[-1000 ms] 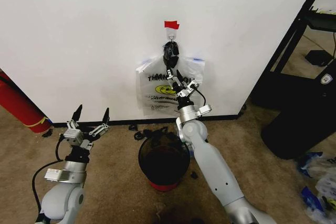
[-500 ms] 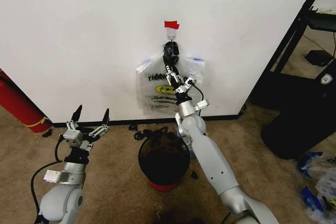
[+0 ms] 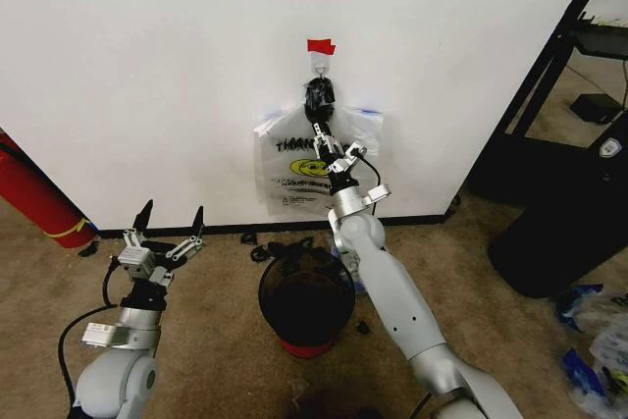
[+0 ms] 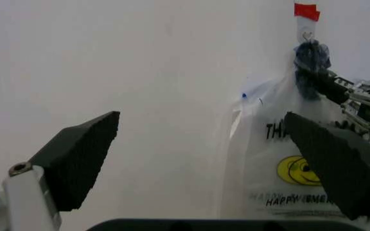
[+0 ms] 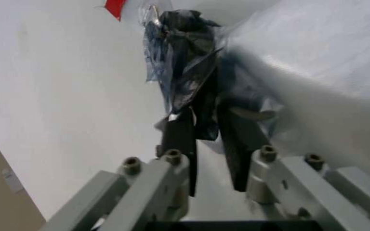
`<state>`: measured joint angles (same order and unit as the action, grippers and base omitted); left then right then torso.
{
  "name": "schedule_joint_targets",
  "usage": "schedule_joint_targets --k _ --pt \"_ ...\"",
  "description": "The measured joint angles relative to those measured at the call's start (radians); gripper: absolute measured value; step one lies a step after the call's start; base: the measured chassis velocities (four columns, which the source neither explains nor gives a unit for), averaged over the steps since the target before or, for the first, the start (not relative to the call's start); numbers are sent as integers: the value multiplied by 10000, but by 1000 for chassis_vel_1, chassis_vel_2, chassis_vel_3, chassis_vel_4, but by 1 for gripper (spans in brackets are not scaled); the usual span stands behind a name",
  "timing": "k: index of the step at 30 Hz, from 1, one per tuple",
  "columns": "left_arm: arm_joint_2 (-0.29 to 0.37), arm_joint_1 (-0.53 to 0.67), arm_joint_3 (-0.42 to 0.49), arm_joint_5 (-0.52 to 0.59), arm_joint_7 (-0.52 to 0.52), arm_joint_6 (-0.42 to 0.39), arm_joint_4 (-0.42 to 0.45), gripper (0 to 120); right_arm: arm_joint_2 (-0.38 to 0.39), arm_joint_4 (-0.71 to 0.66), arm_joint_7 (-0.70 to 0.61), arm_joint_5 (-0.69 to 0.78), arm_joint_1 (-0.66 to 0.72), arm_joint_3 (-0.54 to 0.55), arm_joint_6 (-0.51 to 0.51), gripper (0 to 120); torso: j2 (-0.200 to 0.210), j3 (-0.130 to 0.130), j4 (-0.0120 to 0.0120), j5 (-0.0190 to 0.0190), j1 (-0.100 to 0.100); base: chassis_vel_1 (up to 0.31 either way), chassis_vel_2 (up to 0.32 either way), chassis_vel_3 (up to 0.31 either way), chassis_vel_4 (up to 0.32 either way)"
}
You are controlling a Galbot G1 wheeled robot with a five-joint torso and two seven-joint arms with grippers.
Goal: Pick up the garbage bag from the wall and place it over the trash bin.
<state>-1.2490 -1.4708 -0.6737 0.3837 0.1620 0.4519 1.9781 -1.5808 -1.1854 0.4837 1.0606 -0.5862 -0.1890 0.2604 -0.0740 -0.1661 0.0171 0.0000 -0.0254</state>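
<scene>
The garbage bag (image 3: 294,172), see-through with a yellow smiley and dark lettering, hangs by its dark bunched handles (image 3: 319,95) from a small hook (image 3: 319,66) on the white wall (image 3: 147,66), under a red tape strip (image 3: 320,46). My right gripper (image 3: 320,130) reaches up against the bag just below the bunch. In the right wrist view its fingers (image 5: 179,144) stand close together, shut on the gathered neck of the bag (image 5: 204,110). The black mesh trash bin (image 3: 306,301) stands on the floor below. My left gripper (image 3: 169,225) is open, low to the left, holding nothing.
A red cylinder (image 3: 34,198) leans against the wall at the far left. A black cabinet and rack (image 3: 569,174) stand at the right. Small dark scraps (image 3: 265,242) lie by the black baseboard, and bags (image 3: 594,340) lie on the carpet at the right.
My right gripper has shifted a little sideways just below the bunched handles and its fingers have drawn together. The left arm has barely shifted.
</scene>
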Motion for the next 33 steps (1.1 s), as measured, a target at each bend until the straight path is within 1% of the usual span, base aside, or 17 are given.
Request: schedule_joint_targets --k 1,4,13,19,21,27,28,33 --pt "0 0 0 0 0 0 0 100 0 0 0 0 0 0 0 11 0 0 0 0 0 0 0 0 0" --pt "-31 -27 13 -36 1 19 6 100 51 33 3 -14 33 -44 5 0 0 0 0 1 0 0 0 0 0" --pt "-84 -72 29 -67 4 36 51 100 238 -374 134 -76 -297 96 8 0 0 0 -2 0 0 0 0 0 0" --pt "-75 -143 -2 -64 -48 46 198 100 679 -995 782 -466 -1535 185 -6 0 -2 1 1 2 0 0 0 0 0" --pt "-72 -154 -7 -63 -70 46 224 100 741 -1092 867 -504 -1710 179 -8 0 -2 1 1 1 0 0 0 0 0" --pt "-24 -319 -53 -35 -134 47 508 100 1258 -1746 1738 -852 -3280 -174 -12 0 -2 1 1 1 1 0 0 0 0" --pt "-24 -319 -53 -35 -134 47 508 100 1258 -1746 1738 -852 -3280 -174 -12 0 -2 1 1 1 1 0 0 0 0" --pt "-5 -492 -134 -17 -140 29 809 100 1478 -1996 2527 -1094 -4221 -595 -3 0 -2 2 1 1 1 0 0 0 0"
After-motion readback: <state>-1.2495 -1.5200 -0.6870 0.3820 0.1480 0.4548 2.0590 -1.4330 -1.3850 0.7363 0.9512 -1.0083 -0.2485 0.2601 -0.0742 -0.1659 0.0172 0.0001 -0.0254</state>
